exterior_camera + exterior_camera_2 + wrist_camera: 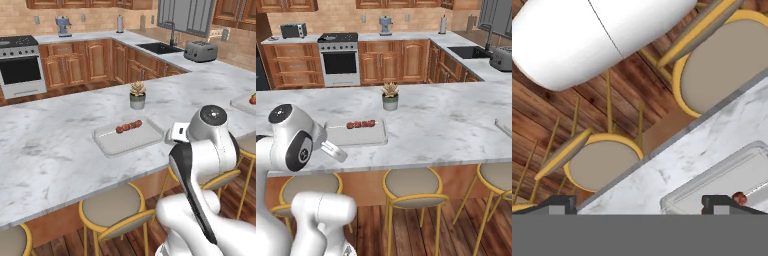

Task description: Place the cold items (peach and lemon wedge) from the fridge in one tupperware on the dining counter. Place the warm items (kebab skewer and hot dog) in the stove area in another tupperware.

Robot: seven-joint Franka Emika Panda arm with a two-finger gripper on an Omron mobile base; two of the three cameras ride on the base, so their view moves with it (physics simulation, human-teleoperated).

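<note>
**My gripper is wide open near the box with the kebab**

My gripper point(639, 204) is open wide. Its two dark fingertips point(559, 202) stand far apart, and nothing is between them. I am not holding anything.

Right past my gripper is the edge of the marble worktop point(60, 150). On the worktop, close in front of my gripper, lies a clear tupperware point(129, 136). It is flat and shallow. The kebab skewer point(128, 126) lies inside it, near the side farther from me. In the hand view I can see a corner of the tupperware point(722, 182) just beyond one fingertip, and a small red bit of the kebab skewer point(739, 198) peeks out beside that fingertip. My gripper is not touching the tupperware or the skewer.

Farther back from my gripper, behind the tupperware, stands a little potted plant point(137, 95). It is upright and apart from the box.

Far off to my right, at the end of the worktop, I can see the edge of a second tupperware point(242, 103) with something red point(253, 99) in it. I cannot tell what the red thing is.

Under the worktop edge, below my gripper, stand round stools point(604, 162) with yellow frames on a wooden floor point(542, 125).
</note>
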